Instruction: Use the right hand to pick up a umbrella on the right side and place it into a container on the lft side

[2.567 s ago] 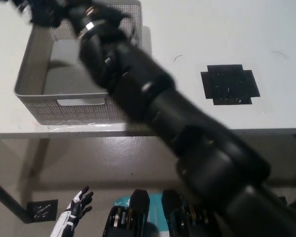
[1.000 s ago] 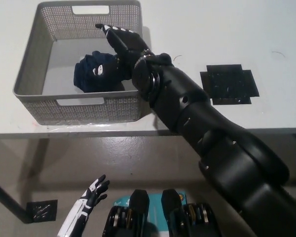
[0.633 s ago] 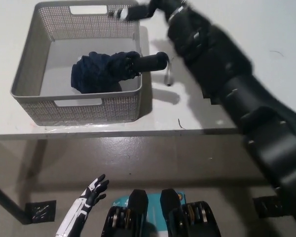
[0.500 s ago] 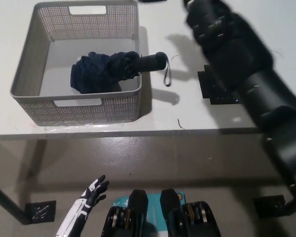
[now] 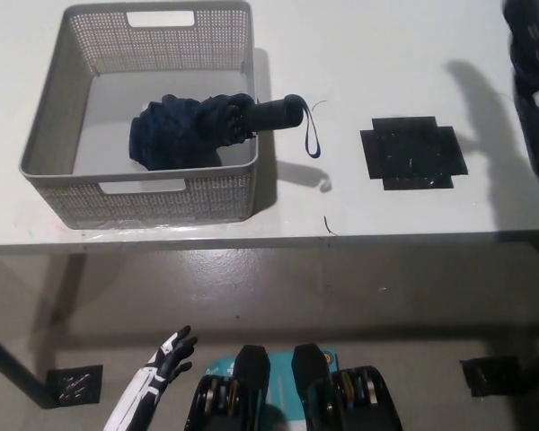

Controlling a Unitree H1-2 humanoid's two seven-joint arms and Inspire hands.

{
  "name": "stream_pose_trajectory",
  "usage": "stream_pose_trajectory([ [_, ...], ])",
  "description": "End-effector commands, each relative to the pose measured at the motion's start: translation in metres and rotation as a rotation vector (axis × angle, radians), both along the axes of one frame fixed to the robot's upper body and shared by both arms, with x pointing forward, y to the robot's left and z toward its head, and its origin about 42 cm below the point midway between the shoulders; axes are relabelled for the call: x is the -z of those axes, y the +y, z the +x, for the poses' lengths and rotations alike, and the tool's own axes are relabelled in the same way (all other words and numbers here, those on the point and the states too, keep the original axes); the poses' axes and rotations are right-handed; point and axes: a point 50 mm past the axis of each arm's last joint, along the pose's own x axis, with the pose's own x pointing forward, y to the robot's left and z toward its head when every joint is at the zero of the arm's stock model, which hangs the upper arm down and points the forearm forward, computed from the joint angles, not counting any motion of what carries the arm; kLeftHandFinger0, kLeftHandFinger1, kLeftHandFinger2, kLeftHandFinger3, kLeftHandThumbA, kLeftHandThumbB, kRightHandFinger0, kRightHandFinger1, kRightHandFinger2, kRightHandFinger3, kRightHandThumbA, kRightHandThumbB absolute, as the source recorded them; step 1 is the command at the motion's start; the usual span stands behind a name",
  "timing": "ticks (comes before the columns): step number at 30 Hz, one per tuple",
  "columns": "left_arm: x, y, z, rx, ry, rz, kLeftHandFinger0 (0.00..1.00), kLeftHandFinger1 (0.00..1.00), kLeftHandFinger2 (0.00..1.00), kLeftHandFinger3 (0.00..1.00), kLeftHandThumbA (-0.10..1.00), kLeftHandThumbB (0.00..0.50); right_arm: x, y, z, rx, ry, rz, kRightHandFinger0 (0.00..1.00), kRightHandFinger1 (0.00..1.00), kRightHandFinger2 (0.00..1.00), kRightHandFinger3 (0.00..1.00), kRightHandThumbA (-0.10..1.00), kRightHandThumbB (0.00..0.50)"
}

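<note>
Folded navy umbrella (image 5: 193,130) lies in grey basket (image 5: 49,126).

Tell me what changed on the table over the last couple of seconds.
The black right arm left the umbrella in the basket, handle over the rim, then pulled away to the right edge. Basket, black mat and the open left robot hand below stayed put.

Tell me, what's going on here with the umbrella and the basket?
Nothing is being handled right now. A folded dark umbrella lies in the grey basket on the white table, its handle resting over the basket's right rim with the strap hanging outside. Only part of the robot's black right arm shows at the picture's right edge, away from the umbrella; its hand is out of view. The white left hand rests low, below the table, fingers apart.
</note>
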Motion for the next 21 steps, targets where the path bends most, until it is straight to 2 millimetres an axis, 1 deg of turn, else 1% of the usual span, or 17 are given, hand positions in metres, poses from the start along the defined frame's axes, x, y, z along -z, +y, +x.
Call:
stream_pose_trajectory([
  [1,-0.01,0.023,-0.002,-0.035,-0.06,0.012,1.0,1.0,1.0,1.0,1.0,0.195,0.035,-0.088,-0.209,-0.143,-0.293,0.235,1.0,1.0,1.0,1.0,1.0,0.359],
  [3,-0.007,0.025,-0.002,-0.05,-0.052,0.004,1.0,1.0,1.0,1.0,1.0,0.194,0.095,-0.085,-0.227,-0.111,-0.19,0.266,1.0,1.0,1.0,1.0,1.0,0.341],
  [4,-0.005,0.026,-0.005,-0.055,-0.043,0.002,1.0,1.0,1.0,1.0,1.0,0.191,0.127,-0.081,-0.235,-0.111,-0.107,0.287,1.0,1.0,1.0,1.0,1.0,0.355],
  [5,-0.003,0.027,-0.007,-0.061,-0.038,-0.001,1.0,1.0,1.0,1.0,1.0,0.191,0.137,-0.078,-0.237,-0.116,-0.078,0.292,1.0,1.0,1.0,1.0,1.0,0.36],
  [6,-0.002,0.028,-0.01,-0.063,-0.036,0.006,1.0,1.0,1.0,1.0,1.0,0.188,0.159,-0.074,-0.243,-0.134,-0.029,0.328,1.0,1.0,1.0,1.0,1.0,0.336],
  [7,-0.001,0.028,-0.013,-0.063,-0.031,0.007,1.0,1.0,1.0,1.0,1.0,0.201,0.186,-0.069,-0.251,-0.147,0.037,0.356,1.0,1.0,1.0,1.0,1.0,0.313],
  [9,0.003,0.028,-0.015,-0.07,-0.03,0.003,1.0,1.0,1.0,1.0,1.0,0.202,0.224,-0.058,-0.262,-0.164,0.141,0.395,1.0,1.0,1.0,1.0,1.0,0.312],
  [10,0.004,0.028,-0.016,-0.071,-0.028,0.005,1.0,1.0,1.0,1.0,1.0,0.2,0.238,-0.054,-0.266,-0.171,0.177,0.406,1.0,1.0,1.0,1.0,1.0,0.304],
  [11,0.005,0.029,-0.017,-0.073,-0.022,0.016,1.0,1.0,1.0,1.0,1.0,0.21,0.266,-0.047,-0.274,-0.188,0.251,0.428,1.0,1.0,1.0,1.0,1.0,0.302],
  [12,0.006,0.029,-0.018,-0.075,-0.021,0.016,1.0,1.0,1.0,1.0,1.0,0.209,0.268,-0.046,-0.275,-0.191,0.258,0.43,1.0,1.0,1.0,1.0,1.0,0.302],
  [14,0.008,0.028,-0.021,-0.08,-0.018,0.007,1.0,1.0,1.0,1.0,1.0,0.214,0.298,-0.04,-0.283,-0.18,0.354,0.483,1.0,1.0,1.0,1.0,1.0,0.313],
  [15,0.008,0.028,-0.021,-0.079,-0.019,0.003,1.0,1.0,1.0,1.0,1.0,0.216,0.309,-0.038,-0.284,-0.168,0.378,0.485,1.0,1.0,1.0,1.0,1.0,0.316],
  [16,0.008,0.027,-0.022,-0.081,-0.017,0.001,1.0,1.0,1.0,1.0,1.0,0.224,0.324,-0.036,-0.287,-0.158,0.413,0.506,1.0,1.0,1.0,1.0,1.0,0.332],
  [18,0.009,0.027,-0.024,-0.079,-0.02,0.001,1.0,1.0,1.0,1.0,1.0,0.228,0.344,-0.032,-0.293,-0.157,0.472,0.539,1.0,1.0,1.0,1.0,1.0,0.358],
  [19,0.009,0.027,-0.024,-0.078,-0.02,0.003,1.0,1.0,1.0,1.0,1.0,0.228,0.35,-0.031,-0.295,-0.15,0.495,0.559,1.0,1.0,1.0,1.0,1.0,0.36],
  [20,0.009,0.027,-0.025,-0.081,-0.02,0.0,1.0,1.0,1.0,1.0,1.0,0.209,0.359,-0.029,-0.298,-0.135,0.525,0.568,1.0,1.0,1.0,1.0,1.0,0.347],
  [21,0.009,0.028,-0.025,-0.082,-0.02,-0.001,1.0,1.0,1.0,1.0,1.0,0.206,0.363,-0.029,-0.3,-0.126,0.535,0.568,1.0,1.0,1.0,1.0,1.0,0.345],
])
